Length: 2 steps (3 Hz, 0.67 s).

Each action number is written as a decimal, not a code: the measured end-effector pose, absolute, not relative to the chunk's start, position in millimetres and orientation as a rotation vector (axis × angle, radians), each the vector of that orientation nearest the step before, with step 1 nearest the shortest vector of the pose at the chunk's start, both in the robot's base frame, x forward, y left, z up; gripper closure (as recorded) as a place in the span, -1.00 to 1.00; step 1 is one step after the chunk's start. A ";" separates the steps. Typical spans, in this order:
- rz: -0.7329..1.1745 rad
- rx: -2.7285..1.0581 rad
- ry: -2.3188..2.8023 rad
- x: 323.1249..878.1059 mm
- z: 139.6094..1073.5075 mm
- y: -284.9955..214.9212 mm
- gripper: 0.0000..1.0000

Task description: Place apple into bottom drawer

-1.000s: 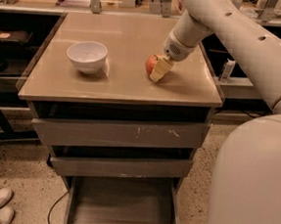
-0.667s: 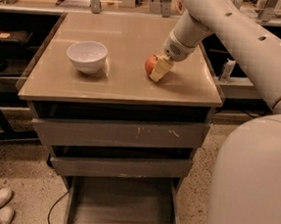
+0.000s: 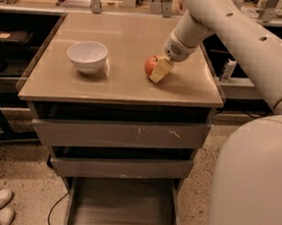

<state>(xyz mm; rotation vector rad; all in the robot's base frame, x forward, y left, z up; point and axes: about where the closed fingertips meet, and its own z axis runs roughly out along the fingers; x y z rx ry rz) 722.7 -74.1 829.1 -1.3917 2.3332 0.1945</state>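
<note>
Gripper [image 3: 158, 69] touches apple [image 3: 149, 65] on cabinet top [image 3: 123, 36]; bottom drawer [image 3: 121, 201] stands open below.

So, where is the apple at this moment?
The apple sits on the cabinet top, right of the white bowl, with the gripper at its right side.

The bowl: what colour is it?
White bowl, camera view best; gripper at the apple.

Flat beige desk [image 3: 128, 34] top, seen from above. The cream tool [image 3: 159, 70] sits low over its right half. A small round red-orange apple [image 3: 149, 64] rests touching the tool's left; a round white bowl [image 3: 87, 56] stands well apart, farther left.
</note>
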 end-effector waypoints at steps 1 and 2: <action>0.194 -1.392 2.333 722.6 829.1 -74.1 1.00; 0.182 -1.395 2.326 719.8 831.4 -72.9 1.00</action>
